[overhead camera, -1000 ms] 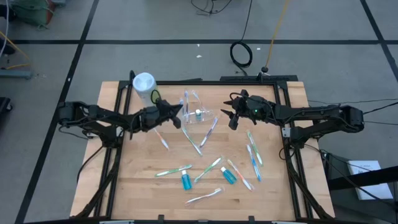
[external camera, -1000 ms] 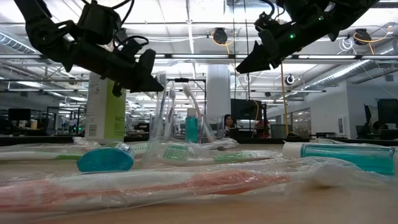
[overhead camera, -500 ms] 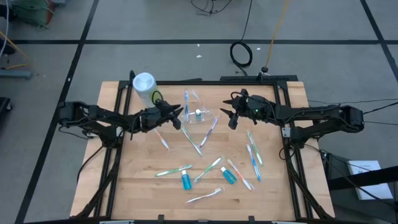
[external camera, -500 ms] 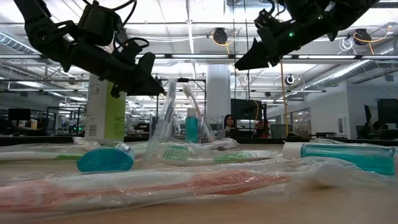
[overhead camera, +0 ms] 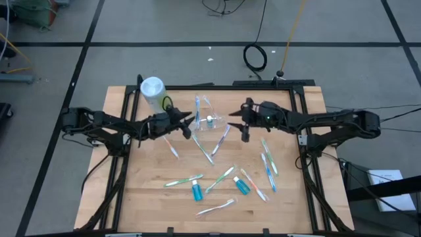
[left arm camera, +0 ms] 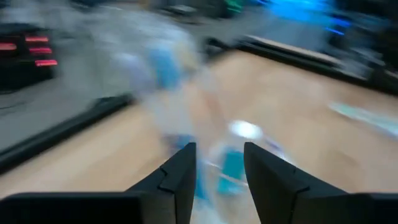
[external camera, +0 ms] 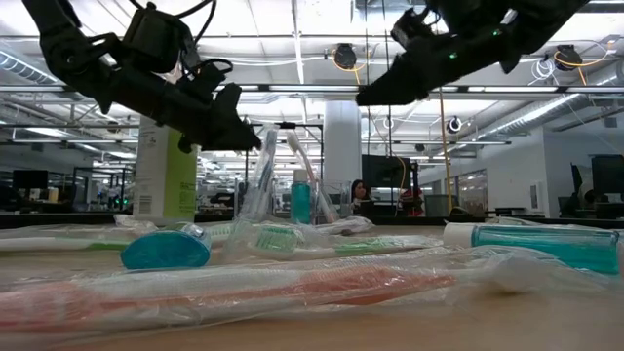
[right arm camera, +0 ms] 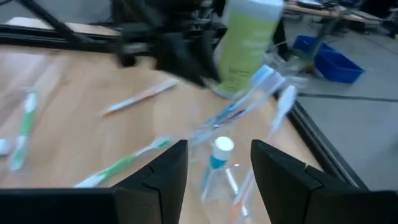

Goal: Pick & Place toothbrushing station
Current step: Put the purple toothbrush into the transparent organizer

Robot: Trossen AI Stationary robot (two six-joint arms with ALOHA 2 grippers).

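While the left gripper [overhead camera: 189,124] hovers with its fingers spread, gripping nothing, just beside the toothbrushing station [overhead camera: 206,119], the right gripper [overhead camera: 245,129] hangs on the station's other side, its fingers likewise parted and empty. The station, a clear holder carrying upright toothbrushes and a small blue white-capped tube [external camera: 300,198], stands on the wooden worktop [overhead camera: 145,191] near the middle of its far edge. A green canister with a white lid [overhead camera: 152,91] stands by the far left corner. Wrapped toothbrushes [overhead camera: 183,180] and blue tubes [overhead camera: 196,191] lie scattered toward the near edge.
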